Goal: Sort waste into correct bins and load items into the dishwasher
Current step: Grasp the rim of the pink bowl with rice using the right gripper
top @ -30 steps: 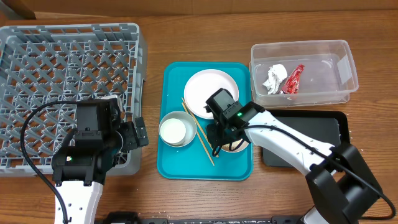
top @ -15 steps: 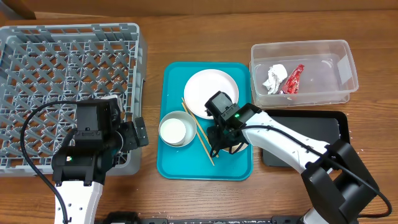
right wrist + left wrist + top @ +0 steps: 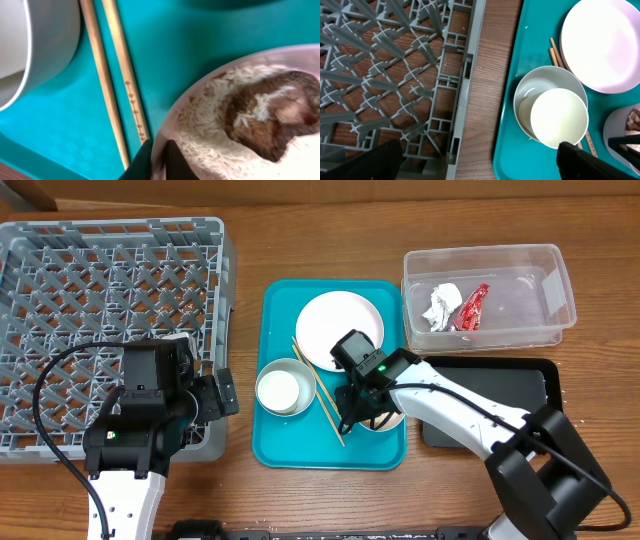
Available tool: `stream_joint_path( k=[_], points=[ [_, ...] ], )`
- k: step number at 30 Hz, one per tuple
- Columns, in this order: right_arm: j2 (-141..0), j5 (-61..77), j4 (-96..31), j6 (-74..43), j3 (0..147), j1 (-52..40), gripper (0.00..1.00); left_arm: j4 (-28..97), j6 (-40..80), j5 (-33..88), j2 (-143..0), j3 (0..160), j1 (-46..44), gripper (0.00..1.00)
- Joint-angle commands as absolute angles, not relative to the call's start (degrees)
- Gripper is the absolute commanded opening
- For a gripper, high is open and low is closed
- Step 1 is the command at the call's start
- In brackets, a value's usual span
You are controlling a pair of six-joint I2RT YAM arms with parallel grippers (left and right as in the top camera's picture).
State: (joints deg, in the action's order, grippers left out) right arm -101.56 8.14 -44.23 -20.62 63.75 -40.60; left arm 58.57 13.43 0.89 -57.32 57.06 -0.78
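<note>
The small pink bowl (image 3: 192,95) stands in the near right corner of the teal tray (image 3: 290,445), directly under the right gripper (image 3: 159,154). In the right wrist view the two dark fingers (image 3: 142,162) are closed on the bowl's thin rim at its left edge, one finger outside the wall and one inside. I cannot tell if the bowl rests on the tray or is a little lifted.

The bowl is pale pink and not clean. White rice grains (image 3: 200,135) stick to its inner wall. A brown food lump (image 3: 265,115) lies in the middle with some grains on it.

Just beside the bowl, on its left, lie the two wooden chopsticks (image 3: 105,85), side by side. Further left is the grey bowl (image 3: 540,85) with the white cup (image 3: 559,117) inside it. The round plate (image 3: 605,45) lies behind them on the same tray.

The left gripper (image 3: 480,165) hangs over the right edge of the grey dish rack (image 3: 395,65), its fingers wide apart and holding nothing.

At the far right, the clear tub (image 3: 560,290) contains the crumpled napkin (image 3: 440,304) and the red wrapper (image 3: 472,307). The black tray (image 3: 500,385) is in front of the tub.
</note>
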Motion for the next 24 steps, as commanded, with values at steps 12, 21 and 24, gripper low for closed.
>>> stream_joint_path(
  k=[12,21,24],
  points=[
    [-92.79,9.15,-48.49,-22.7,68.93,-38.81,0.04,58.48,14.2,1.5,-57.39,58.35,-1.15,1.0],
    [-83.22,14.83,-53.06,-24.71,69.01,-24.91,0.04,58.48,14.22,1.54,-57.39,58.35,-1.15,1.0],
    [-83.33,21.12,-54.5,-23.07,68.66,-17.98,0.04,58.46,14.22,1.52,-57.39,58.35,-1.15,1.0]
  ],
)
